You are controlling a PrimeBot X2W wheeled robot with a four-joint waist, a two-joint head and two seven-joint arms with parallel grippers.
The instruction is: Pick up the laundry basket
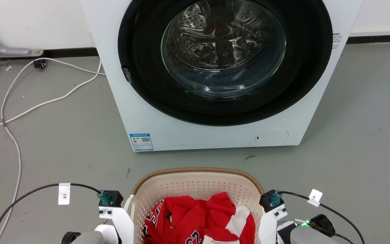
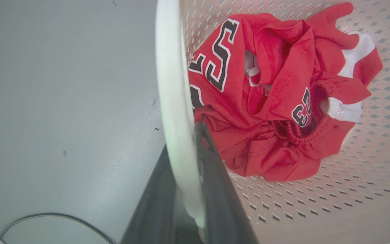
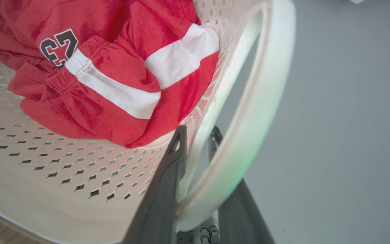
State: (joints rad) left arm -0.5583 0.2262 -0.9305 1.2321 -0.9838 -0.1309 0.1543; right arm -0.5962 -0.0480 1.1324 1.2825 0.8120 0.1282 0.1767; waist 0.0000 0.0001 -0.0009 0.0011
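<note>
The left gripper is pinching the left handle, one finger on each side. The laundry basket is sitting between both arms, before the washing machine, holding a red shirt. The right gripper is clamping the right side. Likely light, stiff plastic: lift both sides evenly.

Grey floor — washing machine and white cables on it.

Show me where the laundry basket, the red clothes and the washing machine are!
laundry basket (image 1: 195, 184): head view, on its holey back wall.
red sports clothes (image 2: 276, 78): left wrist view, on a fold in the middle.
washing machine (image 1: 215, 135): head view, on the white front under the round door.
</note>
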